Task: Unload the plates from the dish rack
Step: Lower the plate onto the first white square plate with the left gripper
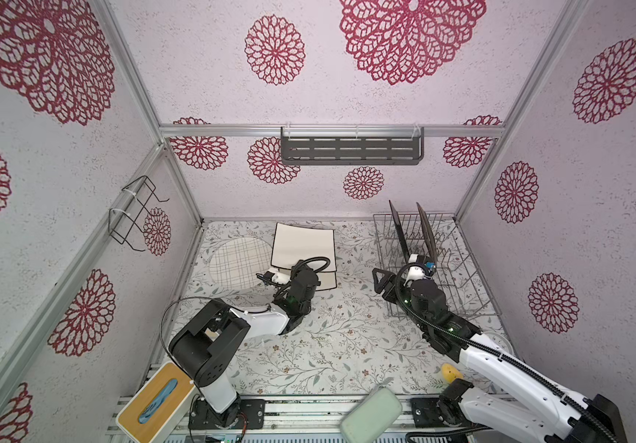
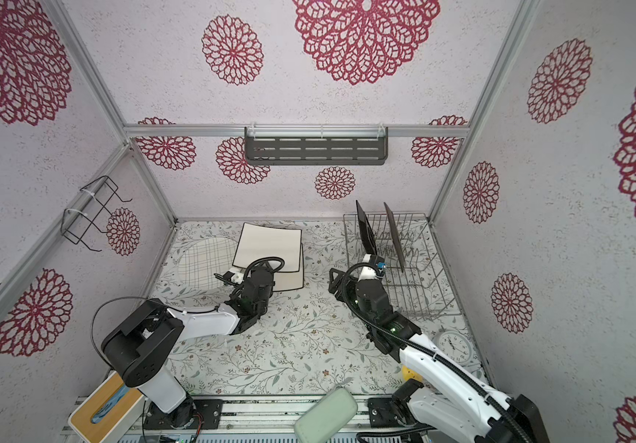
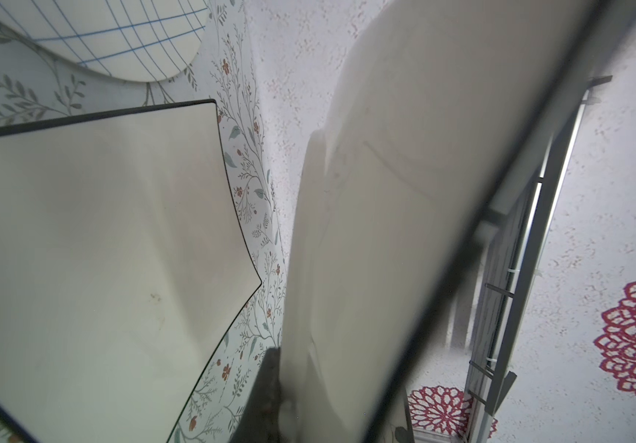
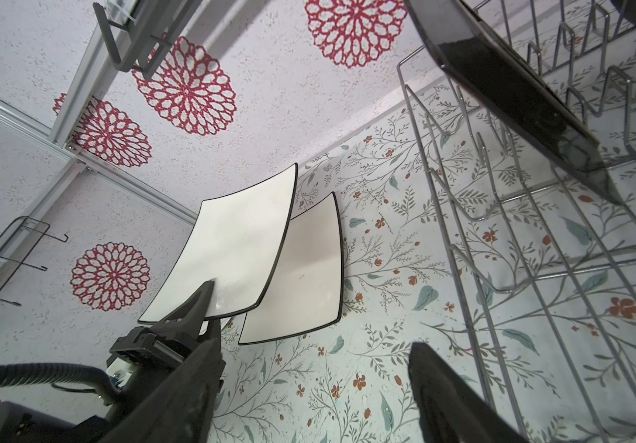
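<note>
Progress, as we judge it, is a little past halfway: three of five are out of the rack (image 1: 462, 285) and two are not. Nearest on the left, the left pincer (image 1: 267, 277) is closed tight on the near edge of a white plate (image 1: 301, 245) and holds it tilted above the table (image 1: 347, 345). It hangs over a second white plate (image 4: 308, 268), lying flat; whether the two touch we cannot tell. Just left of them the grid plate (image 1: 238, 264) lies flat too. To the right, slightly farther, the right pincer (image 1: 420, 264) stands wide open and empty at the left side of the rack, near the foot of the dark plate (image 1: 400, 230). The right wrist view shows that plate's lower corner outside the gap between the jaws, so we take it that no grasp is made yet. Farthest, at the far right of the table, the rack holds the dark plate and, just right of it, a brown plate (image 1: 426, 234), both upright. What is left, in our view: lay the held plate down, then lift out these two.
</note>
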You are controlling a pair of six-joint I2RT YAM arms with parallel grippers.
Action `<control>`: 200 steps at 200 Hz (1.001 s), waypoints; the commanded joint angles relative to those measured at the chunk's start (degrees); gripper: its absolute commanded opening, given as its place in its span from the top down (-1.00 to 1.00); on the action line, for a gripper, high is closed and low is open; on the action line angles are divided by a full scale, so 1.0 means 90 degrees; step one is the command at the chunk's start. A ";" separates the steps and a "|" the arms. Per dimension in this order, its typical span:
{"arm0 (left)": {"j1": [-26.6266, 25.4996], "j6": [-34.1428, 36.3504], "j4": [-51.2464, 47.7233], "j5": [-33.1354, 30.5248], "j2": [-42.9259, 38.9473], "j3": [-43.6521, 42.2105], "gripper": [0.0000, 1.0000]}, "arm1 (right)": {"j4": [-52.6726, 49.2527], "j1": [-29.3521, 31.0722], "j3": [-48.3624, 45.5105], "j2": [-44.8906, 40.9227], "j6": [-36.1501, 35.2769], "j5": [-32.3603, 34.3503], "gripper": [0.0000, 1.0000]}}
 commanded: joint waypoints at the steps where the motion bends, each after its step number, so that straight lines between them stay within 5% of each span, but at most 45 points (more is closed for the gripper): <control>1: 0.0065 -0.0178 0.0843 -0.0044 0.0030 0.0281 1.00 | 0.0261 -0.0023 0.0108 0.0020 -0.0040 -0.0019 -0.60; 200: 0.0250 -0.0557 0.0815 -0.0083 0.0623 0.0330 1.00 | 0.0544 -0.0010 0.0357 0.1032 -0.0050 -0.0503 -0.62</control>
